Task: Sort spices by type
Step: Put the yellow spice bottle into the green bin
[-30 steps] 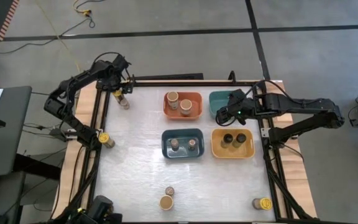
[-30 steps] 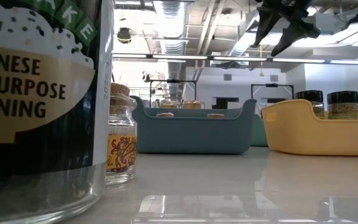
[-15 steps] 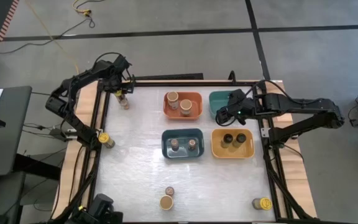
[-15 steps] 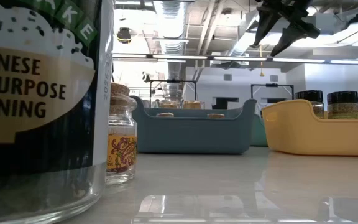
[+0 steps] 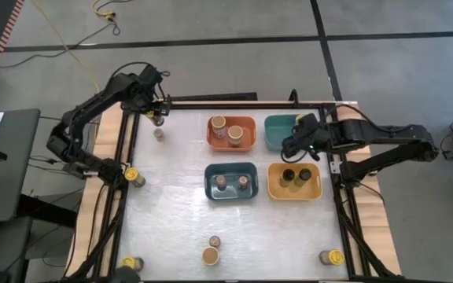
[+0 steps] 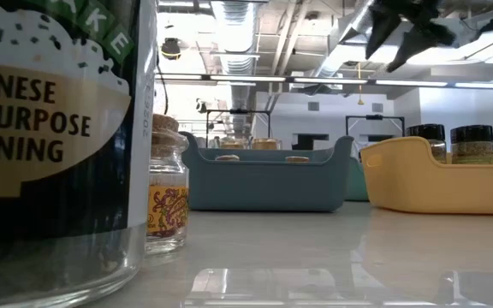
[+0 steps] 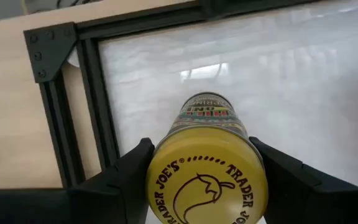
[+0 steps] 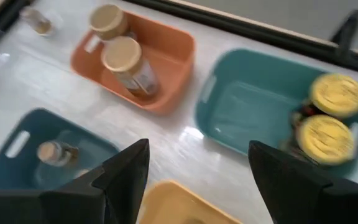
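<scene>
We have the left end effector (image 7: pixel 207 186) closed on a yellow-lidded jar (image 7: pixel 207 180) at the tabletop's (image 5: pixel 171 228) far left corner, lifted clear, its long axis running straight out between the fingers (image 7: pixel 126 171), lid toward the wrist. A small jar (image 5: pixel 158 134) stands just below it. Our right end effector (image 8: pixel 197 180) hangs open and empty over the bins. The teal bin (image 8: pixel 253 102) holds two yellow-lidded jars, the orange bin (image 8: pixel 166 50) two tan-lidded ones, the blue bin (image 5: pixel 230 181) two small jars, the yellow bin (image 5: pixel 293 181) two dark-topped ones, all upright.
</scene>
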`<control>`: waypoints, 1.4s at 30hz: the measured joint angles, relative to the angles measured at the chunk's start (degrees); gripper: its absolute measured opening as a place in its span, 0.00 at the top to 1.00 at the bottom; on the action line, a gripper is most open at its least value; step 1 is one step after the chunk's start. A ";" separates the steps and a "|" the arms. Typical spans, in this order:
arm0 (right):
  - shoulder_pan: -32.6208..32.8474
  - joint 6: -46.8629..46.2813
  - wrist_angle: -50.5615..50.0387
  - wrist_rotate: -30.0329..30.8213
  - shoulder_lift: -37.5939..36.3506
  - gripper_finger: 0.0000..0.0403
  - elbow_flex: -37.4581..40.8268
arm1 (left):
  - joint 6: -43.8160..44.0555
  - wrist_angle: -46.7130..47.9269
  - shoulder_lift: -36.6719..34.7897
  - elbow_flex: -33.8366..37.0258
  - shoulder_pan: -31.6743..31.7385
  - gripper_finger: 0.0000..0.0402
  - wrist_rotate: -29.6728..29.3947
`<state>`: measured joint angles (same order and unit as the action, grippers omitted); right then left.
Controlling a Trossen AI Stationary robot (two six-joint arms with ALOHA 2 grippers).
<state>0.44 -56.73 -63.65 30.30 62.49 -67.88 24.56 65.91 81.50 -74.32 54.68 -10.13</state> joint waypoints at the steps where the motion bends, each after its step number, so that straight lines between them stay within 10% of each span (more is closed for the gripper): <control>1: 0.54 -1.15 -2.12 0.78 -0.73 0.25 0.00 | 0.37 1.63 -0.36 -1.42 -1.17 0.45 0.32; 10: 6.46 -4.58 -3.62 5.95 -8.94 0.25 9.03 | 5.38 9.83 -0.66 -15.35 -15.80 0.45 1.61; 22: 6.59 33.73 77.74 -9.87 -14.68 0.25 37.32 | 15.40 11.11 1.65 -25.11 -35.71 0.45 3.73; 42: 11.46 49.40 86.55 -10.91 14.80 0.25 27.05 | 13.05 11.30 22.66 -45.26 -51.94 0.45 3.51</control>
<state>11.90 -7.33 22.91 19.40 77.29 -40.83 37.61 77.22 104.16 -119.58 2.74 -6.61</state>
